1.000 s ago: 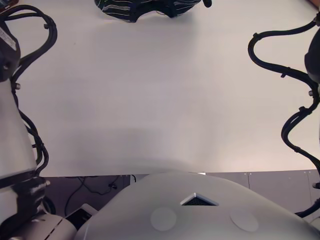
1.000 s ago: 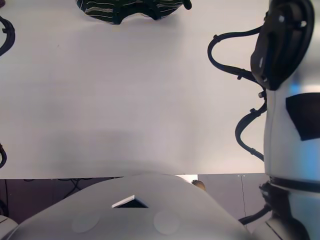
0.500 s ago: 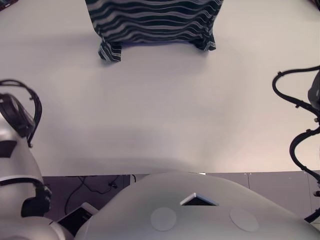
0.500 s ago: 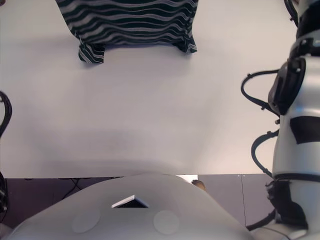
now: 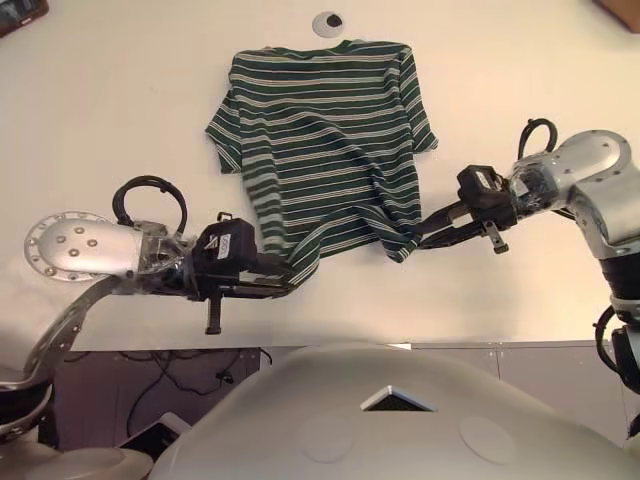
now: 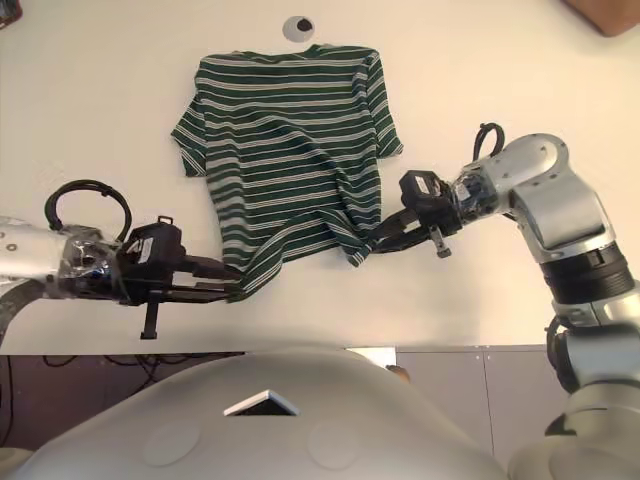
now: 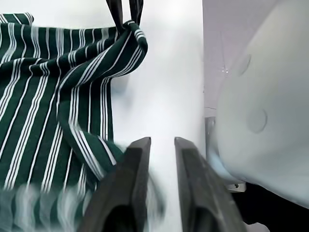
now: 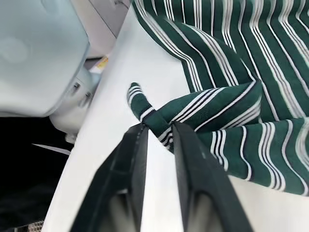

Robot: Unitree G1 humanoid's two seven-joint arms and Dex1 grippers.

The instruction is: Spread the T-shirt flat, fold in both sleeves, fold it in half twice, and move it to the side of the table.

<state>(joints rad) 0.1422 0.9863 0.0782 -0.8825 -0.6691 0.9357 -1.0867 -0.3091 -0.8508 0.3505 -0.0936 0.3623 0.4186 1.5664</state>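
Observation:
A green T-shirt with white stripes (image 5: 320,150) lies spread on the white table (image 5: 120,120), collar at the far side, both short sleeves out to the sides. Its near hem is rumpled and drawn into two points. My left gripper (image 5: 292,272) is low over the table near the front edge, partly open beside the left hem corner (image 7: 116,150). My right gripper (image 5: 415,238) is partly open at the right hem corner, and the cloth is between its fingertips (image 8: 158,126).
A round cable hole (image 5: 328,22) sits just beyond the collar. A dark object (image 5: 20,12) is at the far left corner and a brown one (image 5: 620,8) at the far right. The table's front edge (image 5: 450,345) runs close behind both grippers.
The head view has not shifted. The arms, raised close at the sides before, are now low over the table. The shirt, hanging at the far edge earlier, now lies spread.

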